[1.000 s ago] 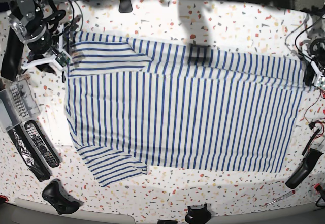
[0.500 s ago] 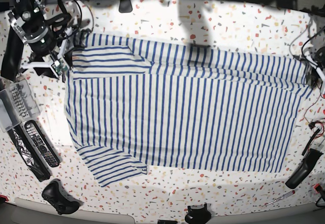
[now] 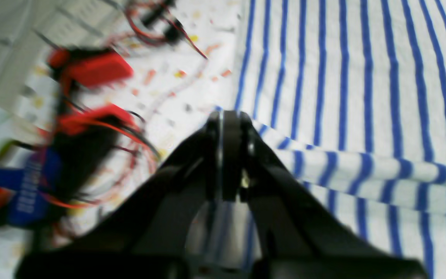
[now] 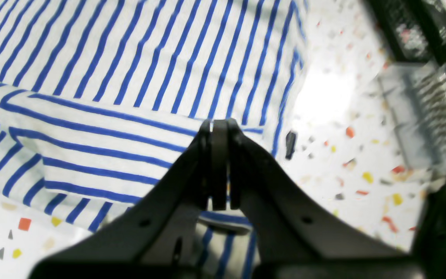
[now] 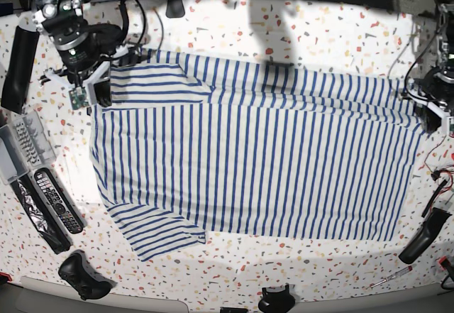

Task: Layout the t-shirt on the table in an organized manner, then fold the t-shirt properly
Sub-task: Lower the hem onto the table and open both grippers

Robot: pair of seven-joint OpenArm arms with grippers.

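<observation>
both pincers pinch the t-shirt point(image 5: 248, 164) far edge — left pincer point(image 3: 229, 116) at hem, right pincer point(image 4: 219, 126) at sleeve — likely to fold it over the table point(image 5: 319, 29).

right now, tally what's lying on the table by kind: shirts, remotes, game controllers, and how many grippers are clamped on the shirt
t-shirt: 1
remote controls: 2 that I can make out, side by side at the table edge
game controller: 1
grippers shut on the t-shirt: 2, left gripper and right gripper
Total: 6
</observation>
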